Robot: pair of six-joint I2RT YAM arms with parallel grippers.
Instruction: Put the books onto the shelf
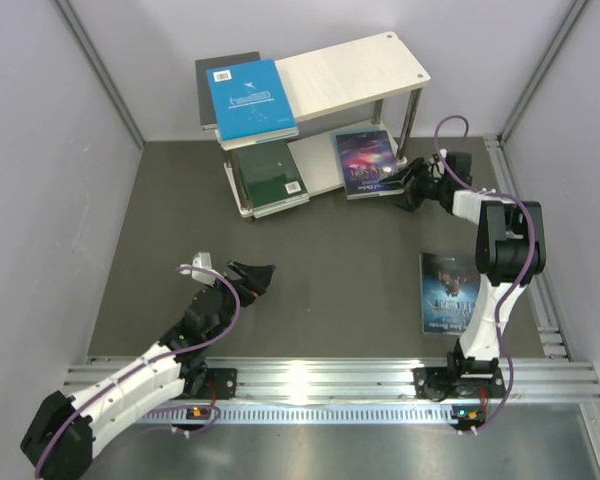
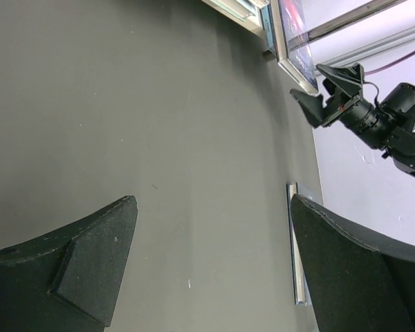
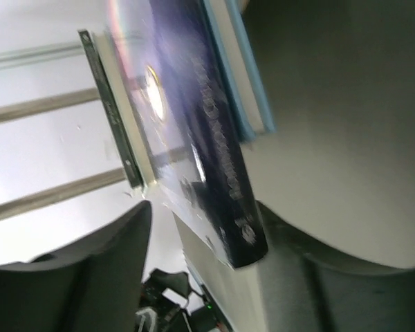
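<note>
A robotics lab test cell: plain pale panel walls [image 1: 40, 200] enclose a dark grey surface [image 1: 330, 260], with two robot arms [image 1: 130, 385] bolted to an aluminium rail [image 1: 320, 380].

Right wrist view: starry book [image 3: 194, 138] smeared by blur, cover lettering unreadable, far end cut by the frame. My right gripper [image 3: 211, 235]: fingers [image 3: 104, 270] are dark shapes cropped below; contact with the book not discernible. Top view: dark book [image 1: 208, 85] mostly buried under the bright blue book [image 1: 250, 100]; barcode labels too small to read; second starry book [image 1: 442, 285] partly behind my right arm [image 1: 505, 245]. Left wrist view: that book [image 2: 295, 242] shows only as a thin edge, its right side partly hidden by my left gripper [image 2: 213, 200], whose fingers [image 2: 360, 277] are cropped.
</note>
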